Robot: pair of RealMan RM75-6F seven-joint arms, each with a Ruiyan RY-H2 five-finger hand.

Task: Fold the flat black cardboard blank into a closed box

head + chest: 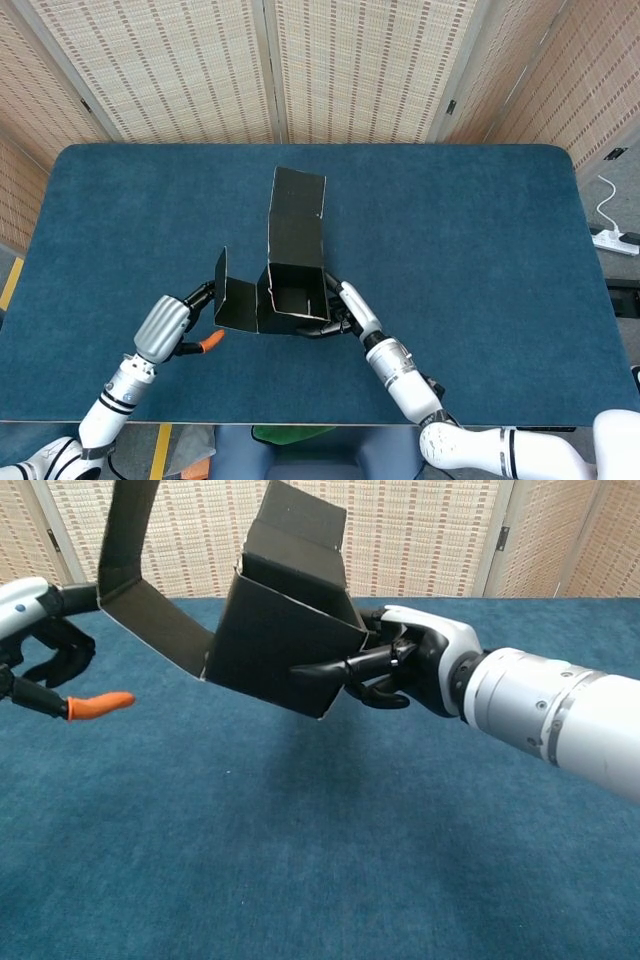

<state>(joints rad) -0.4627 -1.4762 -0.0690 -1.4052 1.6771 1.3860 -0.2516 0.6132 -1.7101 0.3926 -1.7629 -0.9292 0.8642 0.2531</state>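
Observation:
The black cardboard blank (296,285) (285,645) is partly folded into an open-topped box and is held above the blue table. My right hand (350,311) (412,666) grips its right wall, with one finger stretched along the front face. A long lid flap (298,215) rises from the far wall. The side flap (236,304) (140,592) on the left stands bent upward. My left hand (166,325) (40,630) is just left of that flap with its fingers apart. Its upper fingers touch the flap's outer face, and the orange fingertip (97,704) hangs free below.
The blue table (480,240) spreads out wide on all sides. Woven screen panels (350,60) stand behind its far edge. A power strip (612,238) lies on the floor at the right.

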